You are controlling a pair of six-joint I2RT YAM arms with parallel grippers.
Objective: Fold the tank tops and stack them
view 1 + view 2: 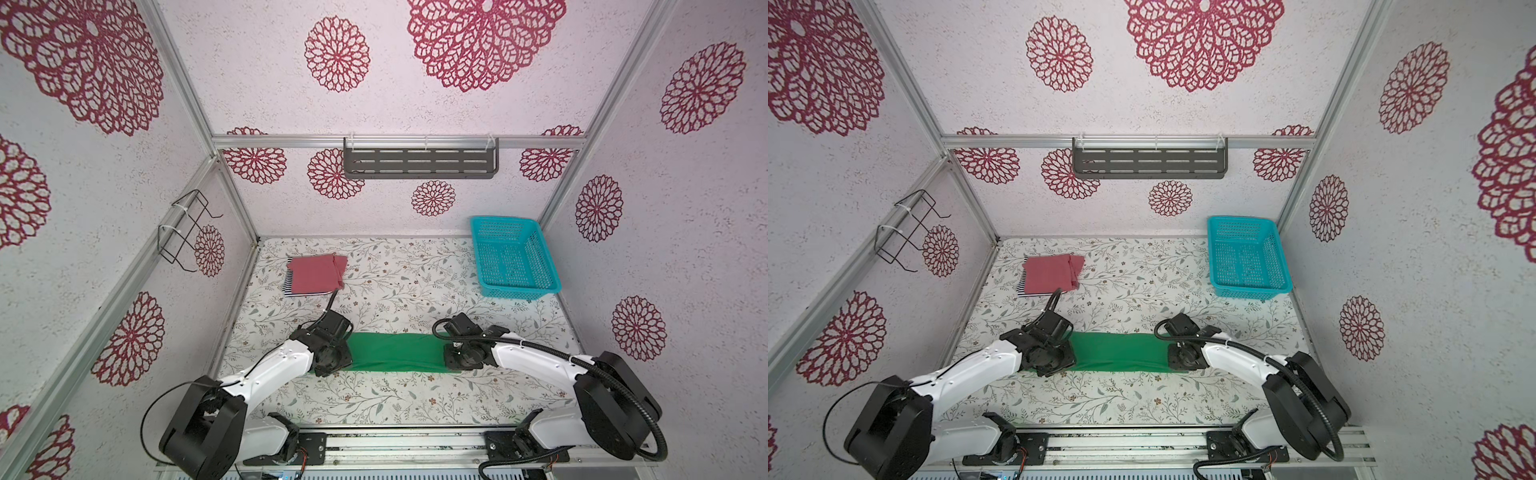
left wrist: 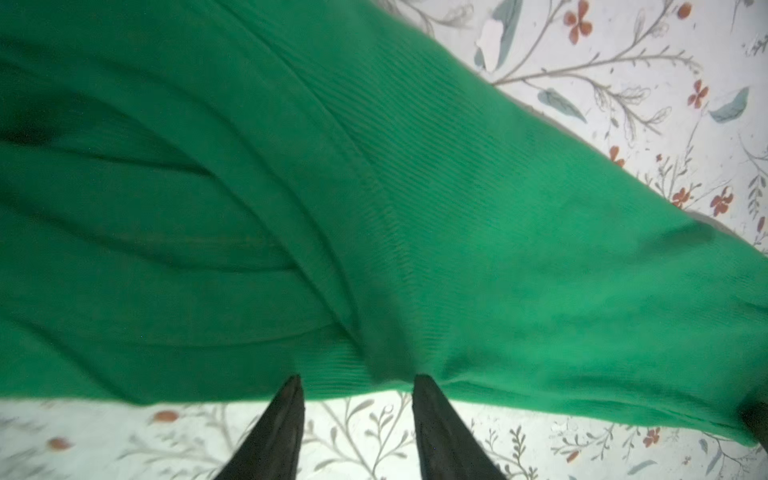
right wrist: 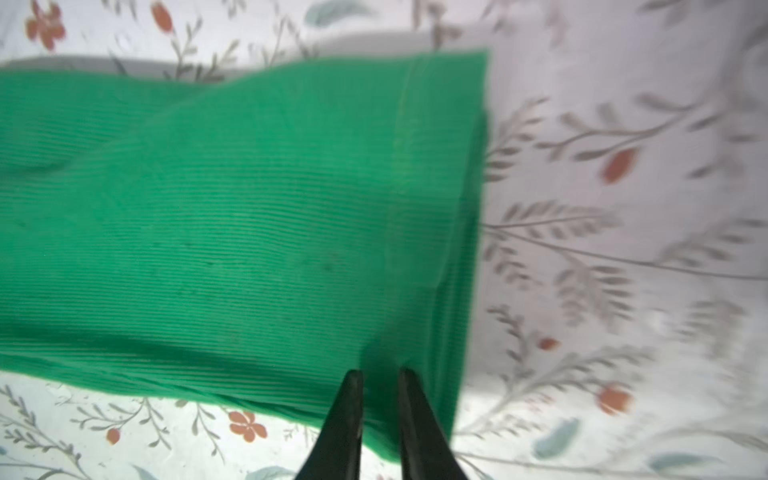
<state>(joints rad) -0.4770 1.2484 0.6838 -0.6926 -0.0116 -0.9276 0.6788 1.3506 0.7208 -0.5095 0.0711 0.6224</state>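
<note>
The bright green cloth tank top [image 1: 395, 351] lies on the flowery table [image 1: 395, 409] as a long thin strip. It is near the front, between the two arms.

The left gripper [image 2: 357, 380] is at the near long edge, partway along. Its two black fingers stand partly apart. The edge of the green cloth sits right at their tips, so I think it is not pinched there yet. The right gripper [image 3: 381, 374] is at the right short end. Its fingers are close together over the green cloth, but have not closed on it yet.

The dusty red-pink folded top [image 1: 316, 272] lies at the back left of the table, on the navy-and-white striped top [image 1: 288, 286]. The teal plastic mesh basket [image 1: 519, 293] stands well apart at the back right.

The step now looks like getting a good hold with both grippers, so the strip can be folded in half. To do it well, the left fingers should close on all the layers at the edge, not only the top one. Both grippers should go up together, so the cloth does not twist. The lifted cloth should come down flat, with the edges matching. The cloth is soft and floppy, so slow moves help. A loose pinch could let a layer slip and spoil the neat strip.
</note>
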